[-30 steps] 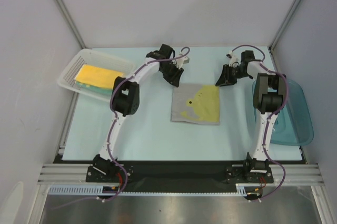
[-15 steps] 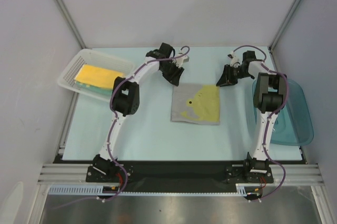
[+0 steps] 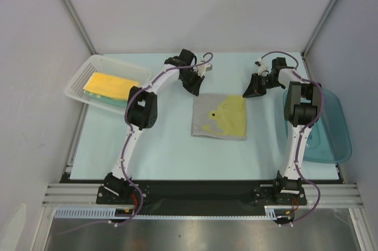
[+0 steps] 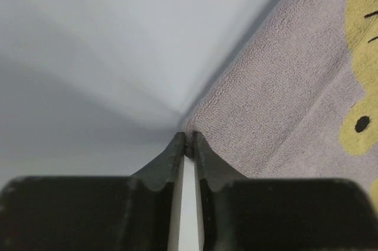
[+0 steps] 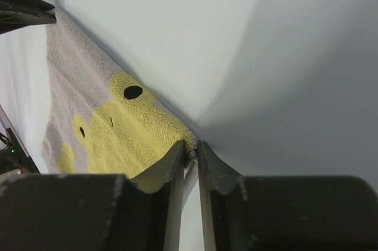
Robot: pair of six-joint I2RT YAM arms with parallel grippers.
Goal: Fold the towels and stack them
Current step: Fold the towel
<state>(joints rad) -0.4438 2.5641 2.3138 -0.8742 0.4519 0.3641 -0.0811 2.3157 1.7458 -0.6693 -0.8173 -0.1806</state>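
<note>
A grey towel with a yellow chick face (image 3: 220, 117) lies flat in the middle of the table. My left gripper (image 3: 196, 92) is shut on its far left corner; in the left wrist view (image 4: 189, 144) the tips pinch the grey edge (image 4: 283, 103). My right gripper (image 3: 245, 94) is shut on the far right corner; in the right wrist view (image 5: 190, 152) the tips pinch the yellow patch (image 5: 136, 133). Folded towels, yellow on teal (image 3: 109, 90), lie stacked in the white mesh basket (image 3: 80, 80) at the left.
A blue translucent tub (image 3: 331, 136) stands at the right edge, next to the right arm. Grey walls and metal frame posts close in the table at the back and sides.
</note>
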